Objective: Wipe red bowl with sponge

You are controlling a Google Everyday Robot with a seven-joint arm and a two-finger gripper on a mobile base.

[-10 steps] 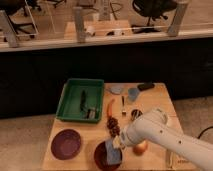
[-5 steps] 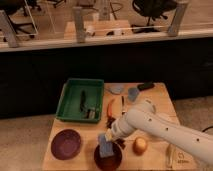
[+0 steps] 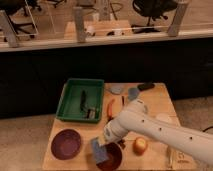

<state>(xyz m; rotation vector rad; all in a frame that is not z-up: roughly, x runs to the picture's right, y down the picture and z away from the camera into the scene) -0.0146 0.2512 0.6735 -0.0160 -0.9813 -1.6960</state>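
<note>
One wooden surface [image 3: 157, 102] carries a green tray [image 3: 80, 100] at the back left, with a purple dish [image 3: 66, 144] and the red bowl [image 3: 116, 159] side by side along its near edge. From the right a white arm [image 3: 160, 131] reaches in, its hand [image 3: 104, 141] clamped on the sponge [image 3: 99, 150], which sits over the bowl's left rim. Bare wood shows between tray and dish.

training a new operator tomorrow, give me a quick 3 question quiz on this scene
1. True or false: the gripper holds the sponge over the purple dish.
2. Which sits beside the red bowl on the picture's right? A) green tray B) yellowish round fruit C) purple dish
3. Fill in: the sponge's colour is ____.
Key: 1 false, it is at the red bowl; 2 B; 3 blue-grey.
</note>
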